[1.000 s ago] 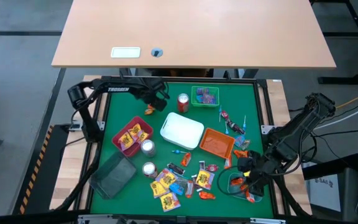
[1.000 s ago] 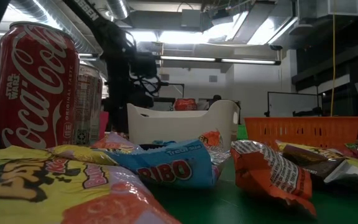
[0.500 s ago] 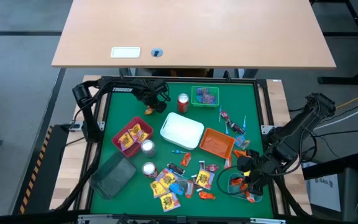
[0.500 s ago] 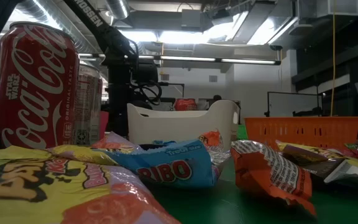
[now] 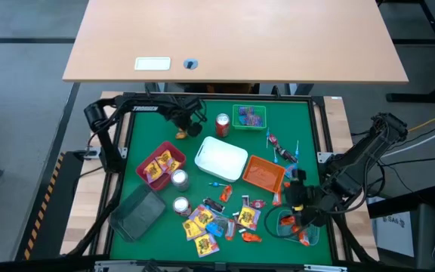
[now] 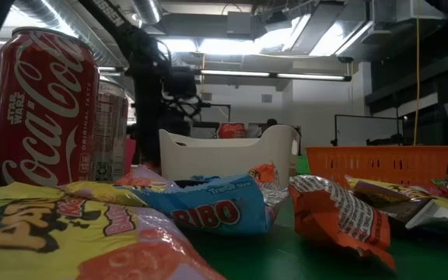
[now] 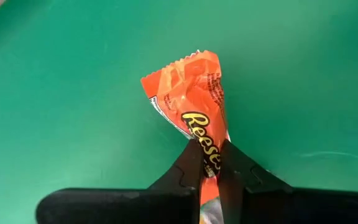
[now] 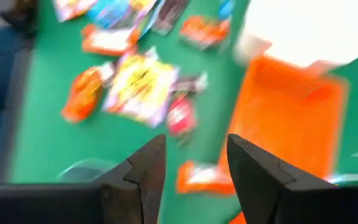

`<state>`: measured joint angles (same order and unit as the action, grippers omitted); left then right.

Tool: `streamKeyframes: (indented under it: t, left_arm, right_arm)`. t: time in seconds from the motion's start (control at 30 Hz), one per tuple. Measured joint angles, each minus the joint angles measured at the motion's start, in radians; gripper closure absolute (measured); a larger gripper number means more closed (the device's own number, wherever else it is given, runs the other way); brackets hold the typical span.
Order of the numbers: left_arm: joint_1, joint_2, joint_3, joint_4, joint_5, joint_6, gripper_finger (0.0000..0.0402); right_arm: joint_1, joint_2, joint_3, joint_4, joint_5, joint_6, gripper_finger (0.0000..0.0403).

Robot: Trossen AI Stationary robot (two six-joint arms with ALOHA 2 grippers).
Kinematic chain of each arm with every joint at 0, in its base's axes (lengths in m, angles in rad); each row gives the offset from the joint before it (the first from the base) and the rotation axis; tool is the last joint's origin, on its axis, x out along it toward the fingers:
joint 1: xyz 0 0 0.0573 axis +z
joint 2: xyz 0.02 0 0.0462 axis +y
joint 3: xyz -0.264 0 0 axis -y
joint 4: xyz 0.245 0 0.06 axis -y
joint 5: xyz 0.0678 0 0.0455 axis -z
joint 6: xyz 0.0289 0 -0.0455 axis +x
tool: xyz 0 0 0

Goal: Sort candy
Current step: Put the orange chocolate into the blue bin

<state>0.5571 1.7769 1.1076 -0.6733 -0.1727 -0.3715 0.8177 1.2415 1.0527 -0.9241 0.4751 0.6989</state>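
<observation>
While my left gripper (image 7: 211,163) pinches an orange candy packet (image 7: 190,102) above the green mat (image 7: 55,93) at the far edge, my right gripper (image 8: 194,163) hangs open near the orange tray (image 8: 291,118).

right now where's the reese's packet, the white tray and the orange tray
Reese's packet (image 7: 191,93), left wrist view, crinkled upper body.
white tray (image 5: 220,158), high view, bare floor.
orange tray (image 5: 262,174), high view, bare floor.
</observation>
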Motion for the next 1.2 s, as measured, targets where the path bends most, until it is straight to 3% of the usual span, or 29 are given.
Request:
streamKeyframes:
  t: [0.13, 0.23, 0.47, 0.7, 0.77, 0.9, 1.07, 1.2]
  left_arm:
    - [0.000, -0.075, 0.000, -0.001, 0.044, 0.023, 0.0389]
    - [0.000, -0.146, 0.000, 0.000, 0.111, 0.063, 0.0389]
    - [-0.027, -0.309, 0.000, 0.002, 0.358, 0.068, 0.0389]
    - [-0.140, -0.394, 0.000, 0.029, 0.525, 0.067, 0.0389]
    - [-0.190, -0.395, 0.000, 0.054, 0.532, 0.066, 0.0389]
    - [-0.295, -0.389, 0.000, 0.139, 0.527, 0.065, 0.0389]
    - [-0.413, -0.389, 0.000, 0.273, 0.523, 0.066, 0.0389]
    - [-0.490, -0.389, 0.000, 0.363, 0.513, 0.068, 0.0389]
  right_arm:
    - [-0.004, 0.000, 0.000, 0.001, 0.199, -0.102, 0.0235]
    - [-0.033, 0.000, 0.000, 0.004, 0.277, -0.133, 0.0235]
    - [-0.168, 0.000, 0.000, 0.063, 0.279, -0.325, 0.0235]
    - [-0.302, 0.003, 0.000, 0.316, 0.265, -0.748, 0.0235]
    - [-0.338, 0.004, 0.000, 0.398, 0.234, -0.874, 0.0235]
    - [-0.427, 0.014, 0.000, 0.557, 0.073, -1.059, 0.0235]
    - [-0.521, 0.053, 0.000, 0.674, -0.148, -1.156, 0.0235]
    - [-0.566, 0.098, 0.000, 0.759, -0.216, -1.210, 0.0235]
